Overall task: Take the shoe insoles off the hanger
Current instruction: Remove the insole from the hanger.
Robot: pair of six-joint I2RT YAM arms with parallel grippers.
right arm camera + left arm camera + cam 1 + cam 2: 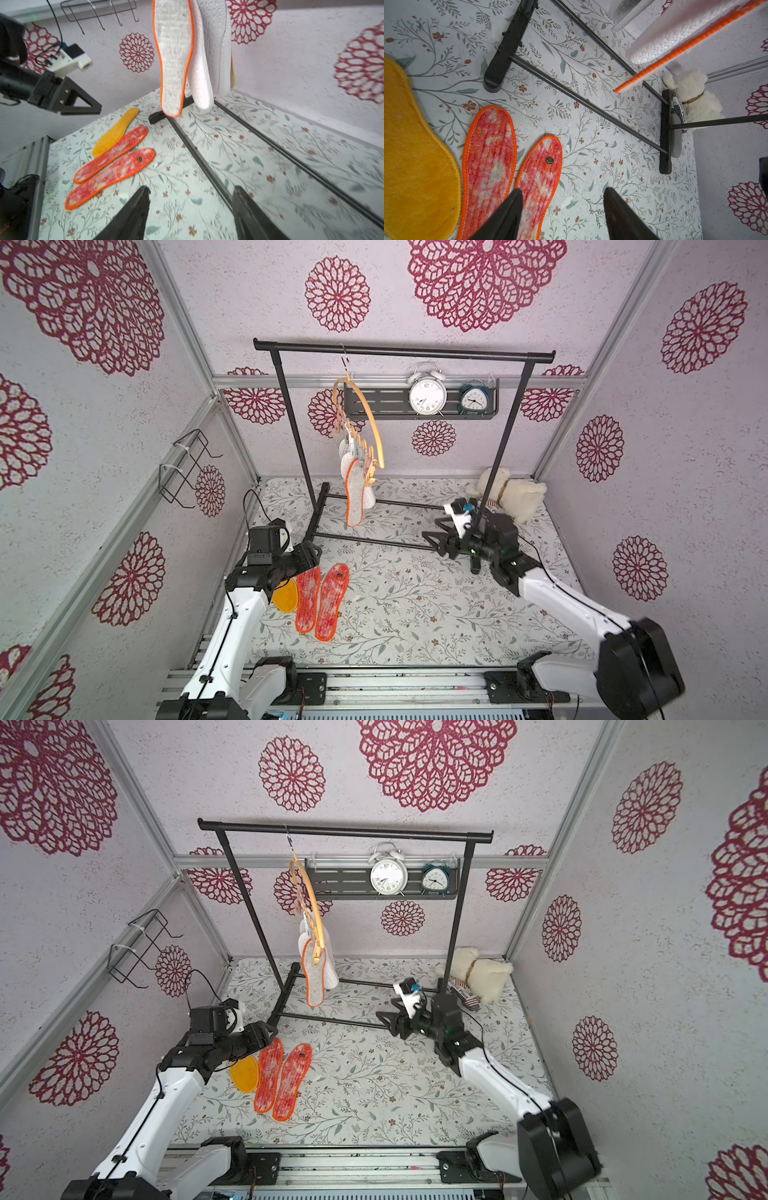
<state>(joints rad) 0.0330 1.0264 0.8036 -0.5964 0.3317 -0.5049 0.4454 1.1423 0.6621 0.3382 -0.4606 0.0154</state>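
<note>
Both claws wide open, empty. Left gripper [563, 190] over three loose insoles [488, 158] on table [415, 601]; right gripper [191, 188] faces hanger [370, 423], likely targeting clipped insoles [354, 497].

black rack [403, 351] | white clock [427, 396], teal clock [473, 400] on shelf [374, 400] | plush toy [515, 493] beside rack

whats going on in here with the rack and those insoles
Two robot arms are taking insoles off a hanger on the black rack. Two red insoles and a yellow one lie on the table; other insoles hang clipped to the hanger. The left gripper and right gripper are both open and empty.
</note>
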